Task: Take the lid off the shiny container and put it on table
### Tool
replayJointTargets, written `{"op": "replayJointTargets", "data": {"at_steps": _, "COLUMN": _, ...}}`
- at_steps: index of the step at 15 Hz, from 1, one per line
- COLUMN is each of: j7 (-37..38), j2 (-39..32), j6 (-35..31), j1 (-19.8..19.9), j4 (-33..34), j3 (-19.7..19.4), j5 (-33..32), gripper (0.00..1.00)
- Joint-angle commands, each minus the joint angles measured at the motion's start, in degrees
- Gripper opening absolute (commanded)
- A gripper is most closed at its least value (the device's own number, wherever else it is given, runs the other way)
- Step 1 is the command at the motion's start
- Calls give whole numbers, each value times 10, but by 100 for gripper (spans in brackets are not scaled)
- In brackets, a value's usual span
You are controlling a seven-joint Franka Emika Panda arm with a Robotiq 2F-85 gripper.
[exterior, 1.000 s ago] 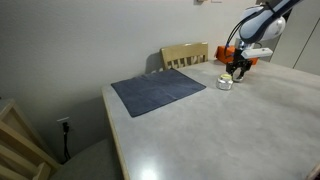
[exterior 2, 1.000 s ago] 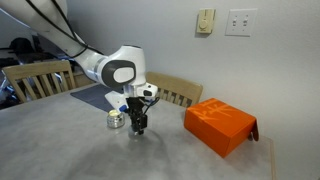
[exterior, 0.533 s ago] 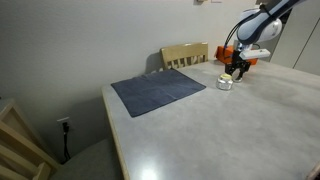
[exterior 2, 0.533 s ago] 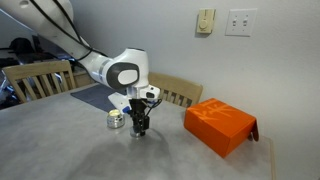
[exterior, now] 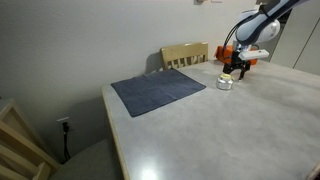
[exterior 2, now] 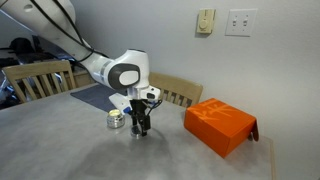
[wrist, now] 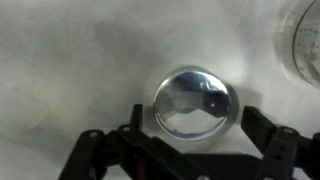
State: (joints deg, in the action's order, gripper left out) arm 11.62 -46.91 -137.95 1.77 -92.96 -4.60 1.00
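Note:
The lid (wrist: 193, 103), a small round silvery cap, lies flat on the pale table (wrist: 70, 60) in the wrist view. My gripper (wrist: 193, 112) stands open around it, with a dark finger on each side and a small gap to the lid's rim. The shiny container (exterior 2: 115, 121) sits just beside the gripper (exterior 2: 141, 126) in both exterior views, and its rim shows at the wrist view's top right (wrist: 305, 40). In an exterior view the gripper (exterior: 238, 72) reaches down to the table right of the container (exterior: 225, 83). From outside, the lid shows between the fingertips in one view.
An orange box (exterior 2: 220, 123) stands on the table beyond the gripper. A dark blue-grey cloth mat (exterior: 158, 91) lies toward the table's other side. Wooden chairs (exterior: 185, 54) stand along the wall edge, and another chair (exterior: 18, 140) at the near corner.
The arm stays where it was over the lid. Nothing on the table has shifted in the exterior views.

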Motion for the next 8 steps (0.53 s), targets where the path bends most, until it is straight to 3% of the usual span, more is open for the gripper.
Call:
{"op": "replayJointTargets", "data": {"at_steps": 1, "j7": 11, "j2": 51, "j6": -30, "j1": -18, "j4": -58, "j3": -8, "j5": -5, "gripper": 100}}
{"op": "replayJointTargets", "data": {"at_steps": 5, "j7": 85, "j2": 150, "j6": -41, "j1": -83, "j4": -165, "j3": -41, "j5": -51, "gripper": 100}}
{"op": "replayJointTargets", "data": {"at_steps": 8, "j7": 209, "j2": 218, "j6": 42, "j1": -157, "j4": -219, "j3": -81, "j5": -132, "gripper": 100}}
